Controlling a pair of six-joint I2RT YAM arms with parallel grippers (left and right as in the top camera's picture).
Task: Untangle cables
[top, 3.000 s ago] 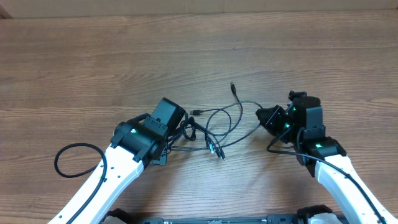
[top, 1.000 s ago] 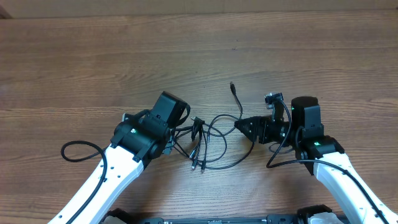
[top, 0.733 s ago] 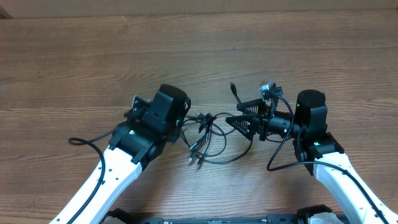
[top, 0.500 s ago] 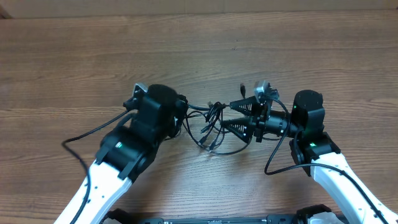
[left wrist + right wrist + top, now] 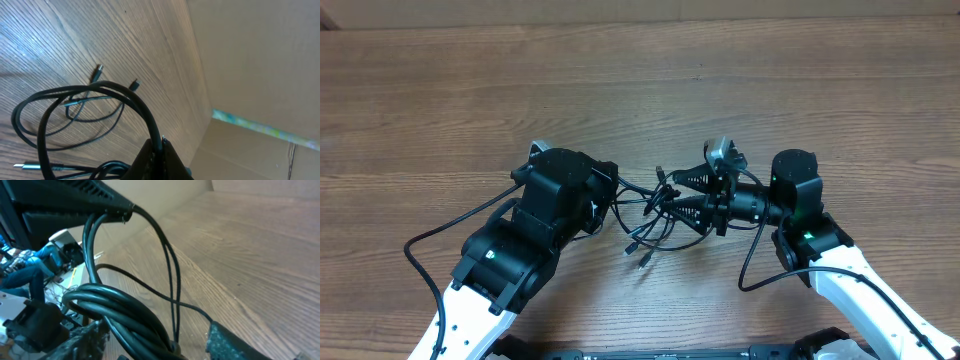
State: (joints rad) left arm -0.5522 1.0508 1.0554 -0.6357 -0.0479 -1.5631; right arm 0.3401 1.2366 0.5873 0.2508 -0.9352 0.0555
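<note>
Overhead hidden, left jaws up close tight on cables (image 5: 125,311); right jaws apart astride them.

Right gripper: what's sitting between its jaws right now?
A bundle of looped cables runs between the fingers of the open right gripper, with strands rising to the shut left gripper. Whether either finger touches the bundle is cut off below the frame.

Brown wood-grain table (image 5: 790,90), a pale sheen toward 6 o'clock; a plain beige wall (image 5: 620,10) borders it at 12 o'clock, a teal strip (image 5: 260,131) across it in the left wrist view
</note>
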